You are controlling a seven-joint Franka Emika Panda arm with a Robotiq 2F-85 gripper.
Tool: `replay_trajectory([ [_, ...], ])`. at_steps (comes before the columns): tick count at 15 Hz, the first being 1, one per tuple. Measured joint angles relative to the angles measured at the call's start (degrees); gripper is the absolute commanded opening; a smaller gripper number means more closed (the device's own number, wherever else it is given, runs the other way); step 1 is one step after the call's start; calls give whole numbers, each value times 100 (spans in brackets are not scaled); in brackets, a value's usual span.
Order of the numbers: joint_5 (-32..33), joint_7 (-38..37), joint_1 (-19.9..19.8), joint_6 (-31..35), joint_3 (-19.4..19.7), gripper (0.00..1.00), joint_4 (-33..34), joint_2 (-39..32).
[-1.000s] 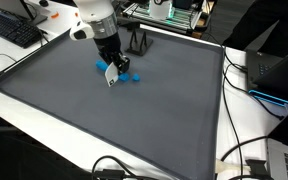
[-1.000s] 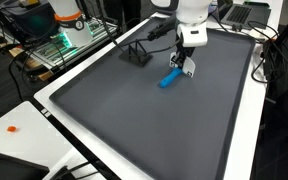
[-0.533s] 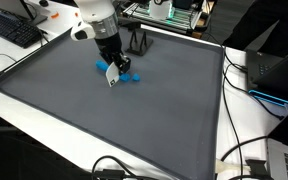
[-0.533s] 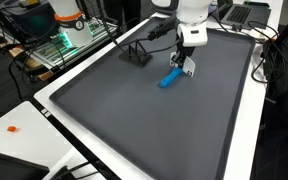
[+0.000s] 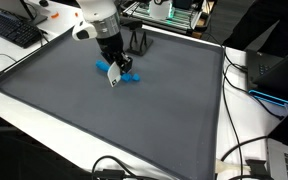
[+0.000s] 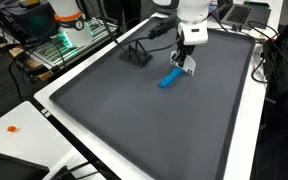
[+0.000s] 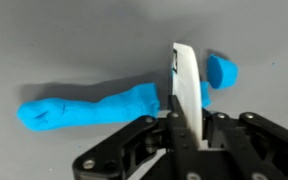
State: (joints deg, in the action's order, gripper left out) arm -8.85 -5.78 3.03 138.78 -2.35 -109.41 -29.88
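My gripper (image 7: 184, 122) is shut on a thin white blade (image 7: 186, 82) that stands edge-down across a roll of blue dough. In the wrist view the long blue piece (image 7: 89, 108) lies to the left of the blade and a small blue chunk (image 7: 221, 71) lies just to its right. In both exterior views the gripper (image 5: 112, 70) (image 6: 187, 65) points down at the grey mat (image 5: 134, 120) (image 6: 154, 120), with the blade (image 5: 111, 80) touching the blue dough (image 5: 132, 78) (image 6: 170, 78). The blade's contact line is hidden by the fingers.
A small black stand (image 5: 138, 42) (image 6: 136, 55) sits on the mat just behind the gripper. A keyboard (image 5: 12, 30) lies off the mat, a laptop (image 5: 274, 72) and cables (image 5: 239, 150) along another side. An orange bit (image 6: 13, 128) rests on the white table.
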Motion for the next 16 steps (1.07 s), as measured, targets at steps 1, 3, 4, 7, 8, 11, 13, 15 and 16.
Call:
replay_trajectory([
  [1,0,0,-1,0,1,2,-2,23],
  [3,0,0,-5,0,7,2,-3,83],
  [4,0,0,-9,-1,14,2,-5,126],
  [7,4,8,-37,-33,24,2,-11,280],
  [8,6,17,-51,-55,26,2,-14,336],
  [11,57,63,-98,-113,55,2,-20,493],
  [13,89,109,-131,-151,95,2,-22,546],
  [15,111,167,-170,-172,131,2,-32,552],
  [16,119,199,-187,-175,145,2,-44,549],
])
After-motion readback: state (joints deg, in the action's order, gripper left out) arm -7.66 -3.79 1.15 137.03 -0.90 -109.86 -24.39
